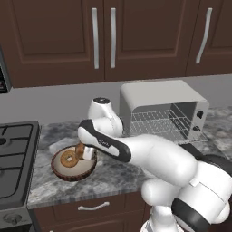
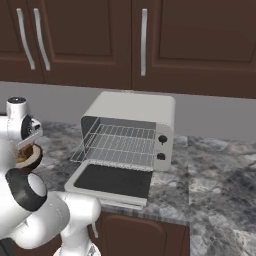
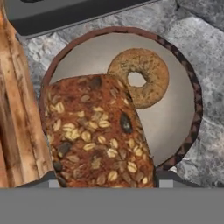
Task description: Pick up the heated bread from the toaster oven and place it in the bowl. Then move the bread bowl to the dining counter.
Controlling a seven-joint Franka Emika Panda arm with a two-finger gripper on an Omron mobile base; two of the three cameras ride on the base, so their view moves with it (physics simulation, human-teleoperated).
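One relation governs release: the heated bread (image 3: 97, 131), apparently pinched in my gripper (image 1: 86, 152), hangs directly above the bowl (image 3: 175, 113), beside the ring pastry (image 3: 140, 76); I lower straight down.

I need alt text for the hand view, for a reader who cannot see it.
A seeded brown bread piece fills the foreground, held over a shallow bowl with a dark rim and pale inside. A tan ring-shaped pastry lies in the bowl, which sits on a grey marbled counter.

ring pastry (image 3: 139, 82) crowds bowl (image 3: 183, 100) — right side free
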